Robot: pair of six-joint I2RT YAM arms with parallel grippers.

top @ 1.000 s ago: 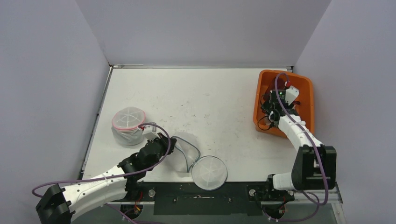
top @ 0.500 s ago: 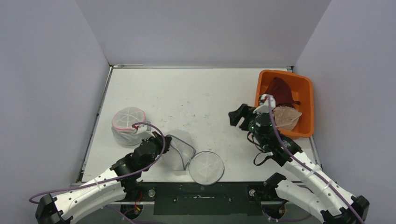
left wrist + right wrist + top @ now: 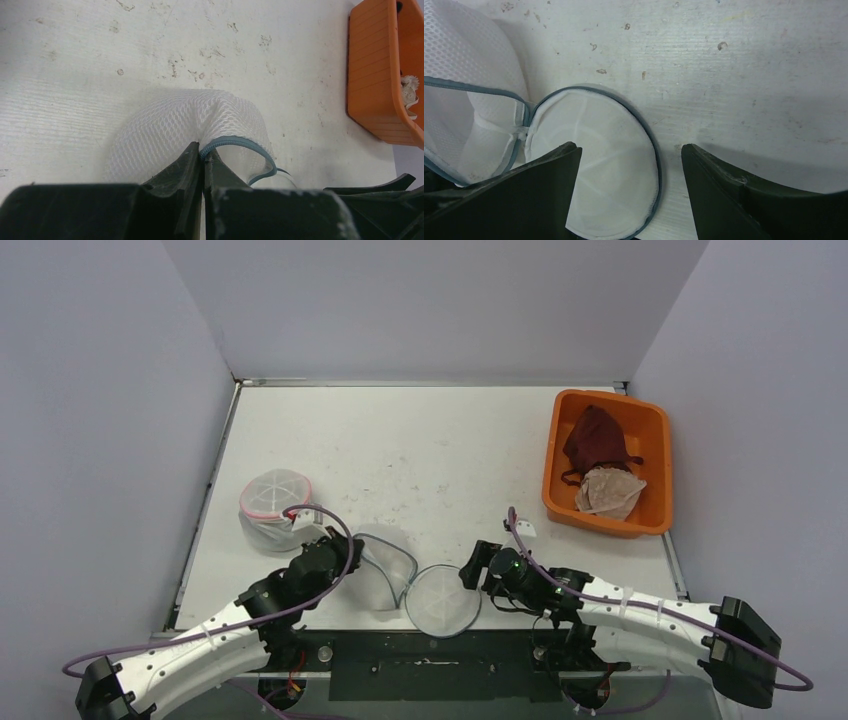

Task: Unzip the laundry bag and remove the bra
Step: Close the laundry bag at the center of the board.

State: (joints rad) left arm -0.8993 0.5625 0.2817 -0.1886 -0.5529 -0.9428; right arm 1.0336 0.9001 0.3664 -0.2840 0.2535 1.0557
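Observation:
A white mesh laundry bag (image 3: pixel 385 568) with a teal zipper rim lies open near the table's front, its round lid (image 3: pixel 443 602) flopped flat beside it. My left gripper (image 3: pixel 347 551) is shut on the teal rim (image 3: pixel 235 144), with the mesh body (image 3: pixel 170 125) just beyond it. My right gripper (image 3: pixel 472 574) is open and empty, low over the lid's right edge (image 3: pixel 594 160), one finger on each side of the rim. A maroon bra (image 3: pixel 595 436) and a pale bra (image 3: pixel 610 490) lie in the orange bin (image 3: pixel 655 455). I see no bra inside the open bag.
A second mesh bag with a pink rim (image 3: pixel 275 502) stands zipped at the left, behind my left gripper. The orange bin also shows at the right edge of the left wrist view (image 3: pixel 375 75). Grey walls close the table on three sides.
My right arm has swung from the orange bin down to the table's front, beside the bag's lid, leaving the bras in the bin. My left gripper stays on the rim.

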